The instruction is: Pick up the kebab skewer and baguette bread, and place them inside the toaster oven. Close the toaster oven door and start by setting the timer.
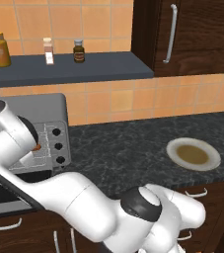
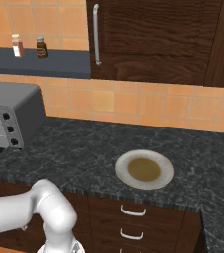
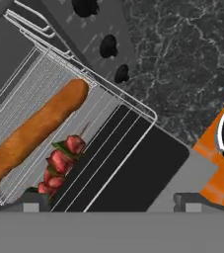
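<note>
A tiled kitchen wall and dark wood cupboards stand behind a speckled black table [image 2: 133, 143], with the toaster oven [image 1: 39, 111] at its left end as my landmark. My pincer [image 3: 111, 202] hangs just above the oven's mouth, jaws spread wide and empty, both tips low in the hand view. Just under it, the kebab skewer [image 3: 60, 163] and the baguette bread [image 3: 34, 131] already lie side by side on the oven's wire rack [image 3: 108, 111], the loaf on the far side of the skewer from me, the two close together, perhaps touching. The rack looks drawn out over the toaster oven door [image 3: 143, 168], which lies flat and open in front of the oven. To one side of the rack sits the column of black knobs [image 1: 58, 146]. I judge the loading done, so my step is closing up. To do it well I should lift clear without snagging the rack wires or nudging the skewer, check the rack slides back in, then come under the door's free edge and swing it up evenly. Well away from the oven along the table sits a plate [image 2: 144, 169], out of my path.
</note>
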Controlling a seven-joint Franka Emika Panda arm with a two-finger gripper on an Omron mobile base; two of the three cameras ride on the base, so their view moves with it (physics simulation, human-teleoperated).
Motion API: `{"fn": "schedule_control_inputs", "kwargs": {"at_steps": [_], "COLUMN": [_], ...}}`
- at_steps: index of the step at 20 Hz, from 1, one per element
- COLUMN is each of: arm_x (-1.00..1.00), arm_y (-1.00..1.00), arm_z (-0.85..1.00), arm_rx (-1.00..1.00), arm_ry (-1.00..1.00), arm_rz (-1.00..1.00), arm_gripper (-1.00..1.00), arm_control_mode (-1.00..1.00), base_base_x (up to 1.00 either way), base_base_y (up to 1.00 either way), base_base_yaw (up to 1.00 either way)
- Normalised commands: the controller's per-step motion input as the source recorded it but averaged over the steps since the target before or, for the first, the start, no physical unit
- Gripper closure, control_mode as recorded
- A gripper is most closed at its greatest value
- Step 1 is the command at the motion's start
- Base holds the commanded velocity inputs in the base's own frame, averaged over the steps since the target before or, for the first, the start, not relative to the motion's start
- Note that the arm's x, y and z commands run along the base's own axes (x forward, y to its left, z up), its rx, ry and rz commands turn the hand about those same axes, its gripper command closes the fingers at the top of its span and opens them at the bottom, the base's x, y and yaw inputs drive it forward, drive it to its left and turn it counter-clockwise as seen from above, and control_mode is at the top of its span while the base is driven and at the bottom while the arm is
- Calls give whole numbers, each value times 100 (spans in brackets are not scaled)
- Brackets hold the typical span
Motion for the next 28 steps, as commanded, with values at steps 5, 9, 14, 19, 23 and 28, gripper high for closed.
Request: {"fn": "schedule_control_inputs", "kwargs": {"at_steps": [5, 9, 14, 19, 23, 28], "arm_x": [-8, 0, -1, -3, -1, -11], "arm_y": [-30, 24, 61, 17, 0, -2], "arm_z": [-67, -39, -12, 10, 21, 8], "arm_rx": [-10, -16, -14, -16, -5, -1], "arm_ry": [-2, -12, -23, -35, -40, -26], "arm_rz": [61, 51, 35, 12, 7, 4], "arm_gripper": [-100, -100, -100, -100, -100, -100], "arm_control_mode": [-100, -100, -100, -100, -100, -100], "base_base_x": [0, 0, 0, 0, 0, 0], "base_base_y": [0, 0, 0, 0, 0, 0], "base_base_yaw": [0, 0, 0, 0, 0, 0]}}
